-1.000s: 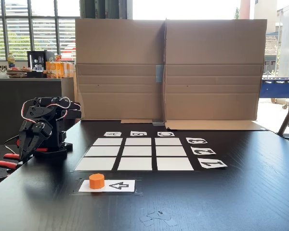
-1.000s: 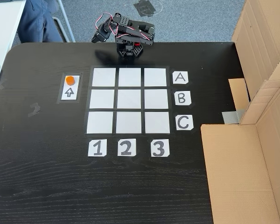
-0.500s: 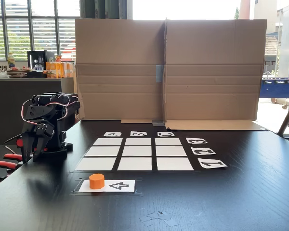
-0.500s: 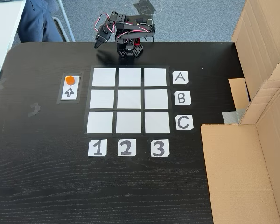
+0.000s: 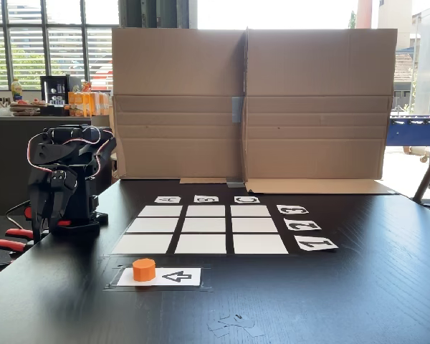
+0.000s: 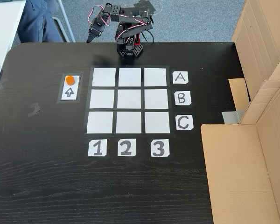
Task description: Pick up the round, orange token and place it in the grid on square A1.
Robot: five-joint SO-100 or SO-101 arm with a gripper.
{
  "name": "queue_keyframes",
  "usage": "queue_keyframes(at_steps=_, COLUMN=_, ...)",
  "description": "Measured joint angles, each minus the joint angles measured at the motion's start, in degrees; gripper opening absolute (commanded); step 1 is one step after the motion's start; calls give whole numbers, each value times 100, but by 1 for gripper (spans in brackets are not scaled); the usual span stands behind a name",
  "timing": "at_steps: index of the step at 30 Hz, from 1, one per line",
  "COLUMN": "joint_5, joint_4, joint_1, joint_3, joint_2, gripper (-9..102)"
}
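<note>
Gripper [image 6: 90, 39]: one, jaw state indiscernible, beyond the grid [image 6: 129, 100] of nine cells. Orange token [image 6: 70, 80]: one, on arrow card [image 6: 69, 89] beside grid.

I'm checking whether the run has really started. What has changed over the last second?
The arm has lifted a little: seen from above, the gripper is still out to the left of its base, hanging beyond the table's far edge. It holds nothing. The token stays on the arrow card, and the grid is unchanged.

Fingers [image 6: 90, 38] too small to tell their spread, cardboard box [image 6: 252, 154] and seated person [image 6: 37, 21] cut off by edges
</note>
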Motion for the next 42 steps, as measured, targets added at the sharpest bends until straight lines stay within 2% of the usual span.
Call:
queue_keyframes(at_steps=15, joint_5=-316, joint_4=1397, joint_1=-439, joint_3=-2610, joint_2=-2057, gripper=18)
queue_keyframes(at_steps=24, joint_5=-308, joint_4=1564, joint_1=-809, joint_3=-3480, joint_2=-3067, gripper=24)
queue_keyframes(at_steps=31, joint_5=-272, joint_4=2057, joint_1=-1204, joint_3=-4395, joint_2=-4043, gripper=24)
queue_keyframes(at_steps=42, joint_5=176, joint_4=2118, joint_1=-1854, joint_3=-5423, joint_2=-5212, gripper=24)
